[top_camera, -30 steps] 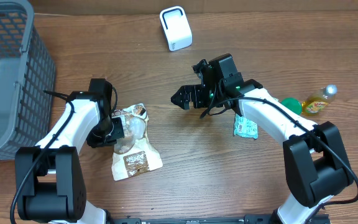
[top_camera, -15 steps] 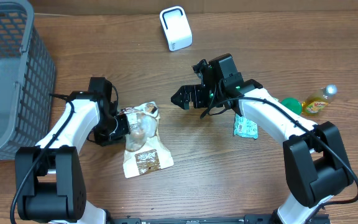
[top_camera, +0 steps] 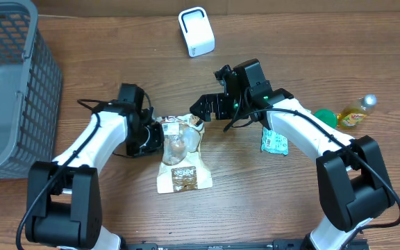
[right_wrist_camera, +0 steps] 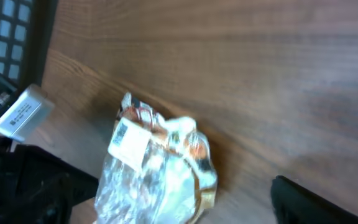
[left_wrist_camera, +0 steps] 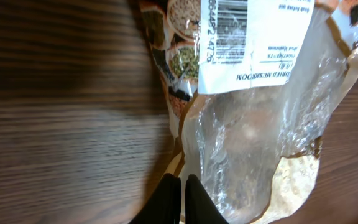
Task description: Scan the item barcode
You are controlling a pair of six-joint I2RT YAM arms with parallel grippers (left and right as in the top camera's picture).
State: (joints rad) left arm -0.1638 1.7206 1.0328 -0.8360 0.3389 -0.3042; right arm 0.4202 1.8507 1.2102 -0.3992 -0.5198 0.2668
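The item is a clear pouch (top_camera: pixel 180 151) with brown printed ends, lying mid-table. My left gripper (top_camera: pixel 153 136) is shut on its left edge. In the left wrist view the black fingertips (left_wrist_camera: pixel 174 194) pinch the plastic rim of the pouch (left_wrist_camera: pixel 253 143). A white barcode label (left_wrist_camera: pixel 238 37) faces that camera. My right gripper (top_camera: pixel 201 107) stands open just above the pouch's top right corner, touching nothing. The right wrist view shows the pouch (right_wrist_camera: pixel 160 171) and its label (right_wrist_camera: pixel 128 139) in front of it, with one dark finger (right_wrist_camera: pixel 309 202) at the lower right.
A white boxy device (top_camera: pixel 196 31) stands at the back centre. A grey mesh basket (top_camera: pixel 19 76) fills the far left. By the right arm lie a small packet (top_camera: pixel 275 142), a green item (top_camera: pixel 325 117) and a yellow bottle (top_camera: pixel 356 111).
My left gripper has carried the pouch to the right, from beside the left arm to just under the right gripper. The right arm has stayed where it was.
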